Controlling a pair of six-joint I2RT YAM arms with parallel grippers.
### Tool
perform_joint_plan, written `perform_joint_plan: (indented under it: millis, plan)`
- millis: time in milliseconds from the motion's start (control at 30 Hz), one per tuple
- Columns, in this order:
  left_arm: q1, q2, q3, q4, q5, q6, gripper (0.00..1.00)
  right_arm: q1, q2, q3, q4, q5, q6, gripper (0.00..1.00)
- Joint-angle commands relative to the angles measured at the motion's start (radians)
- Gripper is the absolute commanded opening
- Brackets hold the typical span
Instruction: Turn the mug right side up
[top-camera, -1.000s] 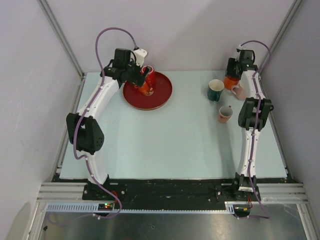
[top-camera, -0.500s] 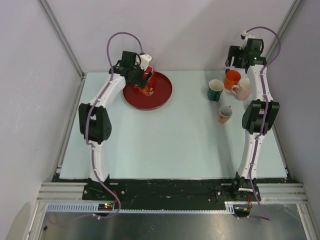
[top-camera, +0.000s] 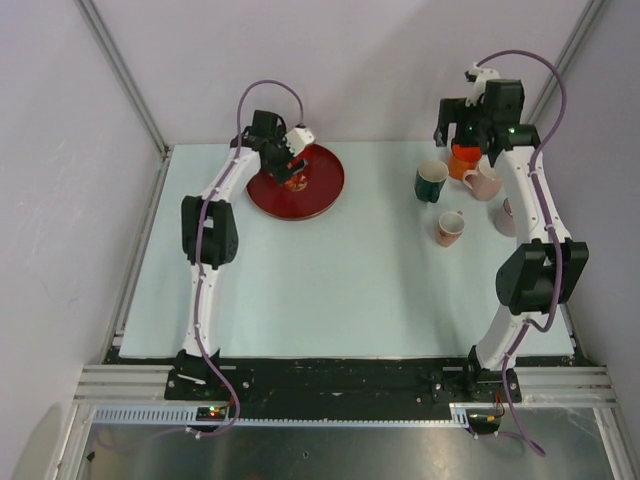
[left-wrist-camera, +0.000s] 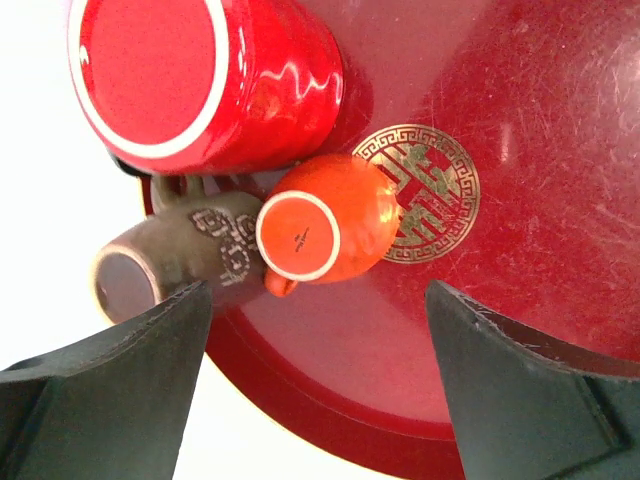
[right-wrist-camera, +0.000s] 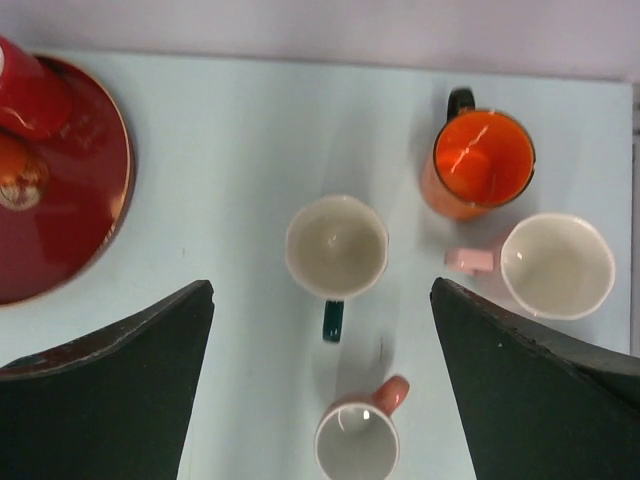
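- Orange mug sits base-up on the red plate by the tabletop's far edge.
- I see left fingers spread above it, empty.
- Right fingers spread too, empty.

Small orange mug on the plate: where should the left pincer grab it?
Probably from above, around the narrow upturned base end: the small orange mug stands inverted, its belly crowded by the red mug and grey mug. Only the side facing the bare red plate looks free.

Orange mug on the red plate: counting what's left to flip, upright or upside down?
Upside down: the orange mug shows its white-ringed base to the left wrist camera; no opening visible.
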Motion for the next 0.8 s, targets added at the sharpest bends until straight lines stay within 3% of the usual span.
perform_joint_plan:
  millis: [0, 200, 400, 600, 767]
  plan:
    - [-0.008, 0.009, 0.053, 0.009, 0.06, 0.285, 0.91, 0.039, -0.088, -0.094, -0.032, 0.07, -0.043, 0.95]
    - [-0.009, 0.03, 0.02, 0.01, 0.074, 0.435, 0.86, 0.063, -0.146, -0.151, -0.09, 0.125, -0.045, 0.96]
    - [-0.01, 0.028, -0.025, -0.022, 0.066, 0.474, 0.81, 0.083, -0.187, -0.175, -0.124, 0.178, -0.065, 0.96]
    - [-0.008, -0.086, -0.191, -0.052, 0.149, 0.47, 0.71, 0.091, -0.208, -0.206, -0.121, 0.186, -0.068, 0.96]
    - [-0.019, -0.214, -0.352, -0.053, 0.266, 0.412, 0.74, 0.097, -0.212, -0.226, -0.114, 0.186, -0.067, 0.96]
